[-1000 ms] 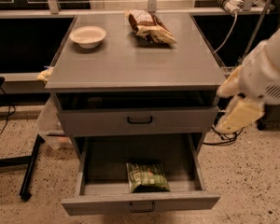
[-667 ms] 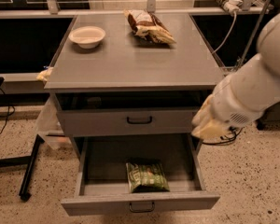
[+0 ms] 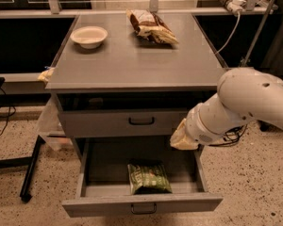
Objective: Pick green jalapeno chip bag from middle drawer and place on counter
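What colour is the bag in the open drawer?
Dark green chip bag, camera view; tool above drawer, right side.

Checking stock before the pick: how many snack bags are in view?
2: the shiny dark-green bag in the open grey metal drawer, and the brown-and-white bag on the matte-grey counter. The pincer hangs above the drawer's right side. More may be hidden.

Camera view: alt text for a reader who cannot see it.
A small shiny dark-green chip bag lies in the open grey metal drawer, while the robot's cream gripper hangs above the drawer's right side. On the flat grey counter sit a white bowl and a brown-and-white snack bag.
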### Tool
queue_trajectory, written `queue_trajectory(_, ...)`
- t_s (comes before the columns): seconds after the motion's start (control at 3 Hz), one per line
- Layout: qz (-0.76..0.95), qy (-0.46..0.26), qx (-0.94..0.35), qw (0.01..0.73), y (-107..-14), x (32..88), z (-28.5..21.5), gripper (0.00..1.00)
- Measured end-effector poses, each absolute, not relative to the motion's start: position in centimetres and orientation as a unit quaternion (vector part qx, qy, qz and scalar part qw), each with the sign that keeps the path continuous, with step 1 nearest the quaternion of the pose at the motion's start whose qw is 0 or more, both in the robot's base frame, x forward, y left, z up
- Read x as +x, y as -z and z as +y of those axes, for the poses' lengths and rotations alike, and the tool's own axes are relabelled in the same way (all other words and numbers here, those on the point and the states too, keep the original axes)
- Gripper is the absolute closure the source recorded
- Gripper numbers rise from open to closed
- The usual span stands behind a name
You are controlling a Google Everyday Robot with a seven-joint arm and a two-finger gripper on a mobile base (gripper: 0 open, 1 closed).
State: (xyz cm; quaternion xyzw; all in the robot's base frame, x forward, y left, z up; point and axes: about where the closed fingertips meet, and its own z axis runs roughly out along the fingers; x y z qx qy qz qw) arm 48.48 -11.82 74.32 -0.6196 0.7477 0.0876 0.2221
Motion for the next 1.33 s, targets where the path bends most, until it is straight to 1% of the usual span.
queue_trajectory(0.33, 0.748, -0.086, -0.620, 0.222, -74.5, 48.4, -11.8, 1.00)
queue_trajectory(0.67, 0.737, -0.101, -0.631, 0.218, -69.9, 48.6, -11.6, 1.00)
queue_trajectory(1.33, 0.706, -0.160, -0.649, 0.235, -54.6, 51.5, -8.6, 1.00)
